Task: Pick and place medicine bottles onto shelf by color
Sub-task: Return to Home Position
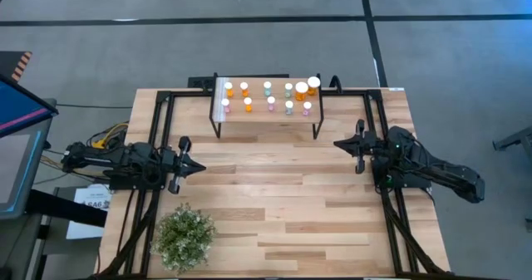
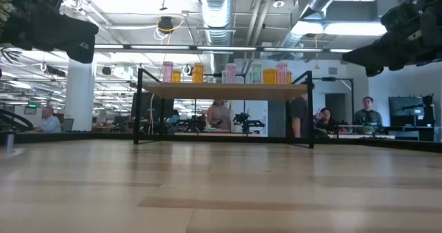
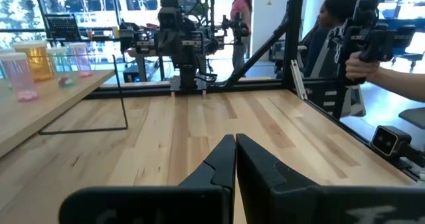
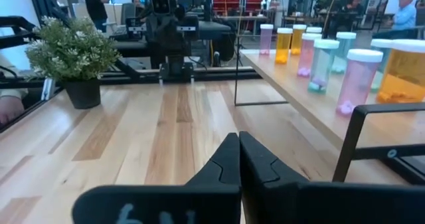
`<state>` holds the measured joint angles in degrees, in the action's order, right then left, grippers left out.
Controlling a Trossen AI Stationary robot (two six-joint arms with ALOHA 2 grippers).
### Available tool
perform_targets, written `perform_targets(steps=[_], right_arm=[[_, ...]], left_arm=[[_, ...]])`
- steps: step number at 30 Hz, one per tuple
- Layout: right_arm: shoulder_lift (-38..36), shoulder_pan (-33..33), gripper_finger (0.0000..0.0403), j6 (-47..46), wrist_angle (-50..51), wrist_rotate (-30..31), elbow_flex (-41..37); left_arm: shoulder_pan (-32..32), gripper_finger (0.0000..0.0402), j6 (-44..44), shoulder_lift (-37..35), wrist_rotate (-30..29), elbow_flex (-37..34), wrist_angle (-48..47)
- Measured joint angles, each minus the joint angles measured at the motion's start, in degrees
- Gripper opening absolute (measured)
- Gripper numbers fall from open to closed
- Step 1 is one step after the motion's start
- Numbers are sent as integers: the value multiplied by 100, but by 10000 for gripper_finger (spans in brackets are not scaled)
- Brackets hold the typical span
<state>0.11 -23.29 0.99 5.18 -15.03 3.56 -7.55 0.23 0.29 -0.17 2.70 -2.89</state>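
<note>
The shelf (image 1: 268,112) stands on thin black legs at the table's far side. Several medicine bottles (image 1: 269,97) with white caps stand upright on it in two rows, orange, pink and pale green. The low view shows the bottles (image 2: 228,72) lined along the shelf board (image 2: 224,91). My left gripper (image 1: 199,167) hovers over the table's left side, shut and empty, pointing right. My right gripper (image 1: 337,144) hovers on the right, shut and empty, pointing left. The left wrist view shows the left fingers (image 3: 235,159) closed together; the right wrist view shows the right fingers (image 4: 238,156) closed too.
A small potted bushy plant (image 1: 184,236) sits near the table's near left corner. Black frame rails (image 1: 158,139) run along both table sides. Bare wood lies between the two arms (image 1: 274,180). People sit and stand in the room behind, one hand (image 3: 372,64) holding a device.
</note>
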Motion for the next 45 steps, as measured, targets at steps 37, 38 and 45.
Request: perform_targets(steps=[37,38,45], right_arm=[[4,-2,27,-103,-41,57,-9],[4,-1,27,-103,-41,57,-9],[4,-1,27,-103,-43,57,-9]], left_arm=[[0,0,-260,18,-65,7,-193],[0,0,-260,18,-65,7,-193],[0,0,-260,18,-65,7,-195]])
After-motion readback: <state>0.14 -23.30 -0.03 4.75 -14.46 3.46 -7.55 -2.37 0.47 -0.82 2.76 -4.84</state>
